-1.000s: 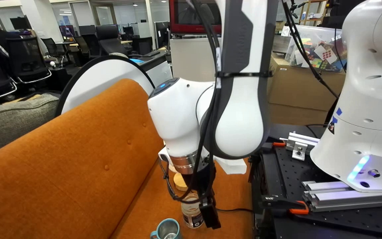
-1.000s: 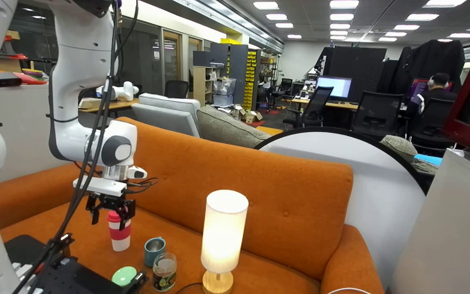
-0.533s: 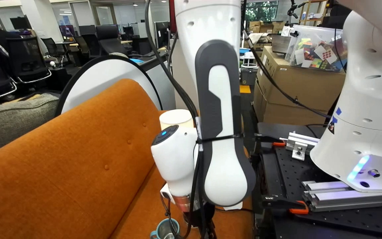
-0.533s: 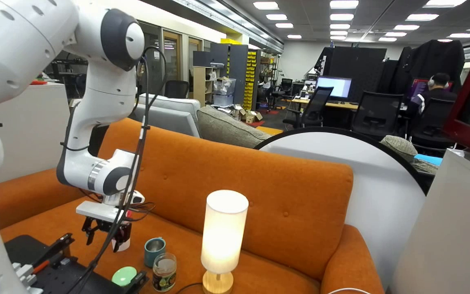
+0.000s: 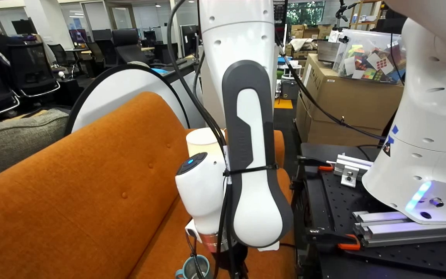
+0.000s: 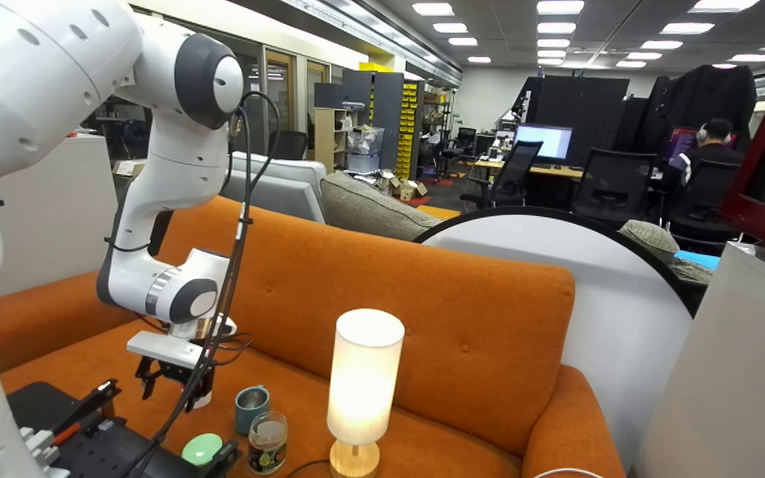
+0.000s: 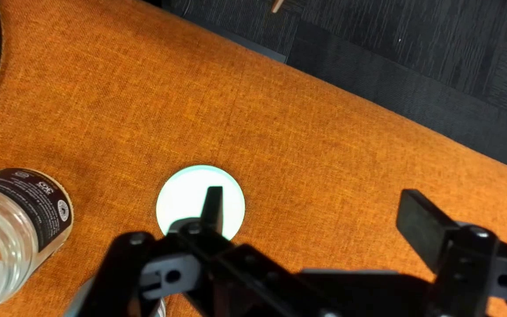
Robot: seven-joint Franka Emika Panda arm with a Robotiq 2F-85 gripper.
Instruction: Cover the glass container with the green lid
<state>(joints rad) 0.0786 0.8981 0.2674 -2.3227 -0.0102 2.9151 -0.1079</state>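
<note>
The green lid point(image 6: 202, 449) lies flat on the orange sofa seat, left of the jar in an exterior view. In the wrist view the lid point(image 7: 185, 198) looks washed-out white with a thin green rim. The glass container point(image 6: 267, 443) stands upright and uncovered on the seat. In the wrist view the jar point(image 7: 33, 211) is at the left edge, with a dark label. My gripper point(image 7: 311, 193) is open and empty; one finger overlaps the lid in view, while the gap shows bare seat. In an exterior view the gripper point(image 6: 169, 398) hangs above the seat, left of the lid.
A teal mug point(image 6: 252, 408) stands beside the jar. A lit white lamp point(image 6: 365, 378) is to its right. A red-and-white tumbler point(image 6: 203, 400) is mostly hidden behind the gripper. The sofa backrest point(image 5: 91, 186) and black mounting table point(image 5: 339, 201) flank the seat.
The arm has come down towards the seat, mostly in the first half second, then slightly more. The gripper has stayed open. The lid, jar and mug have not moved.
</note>
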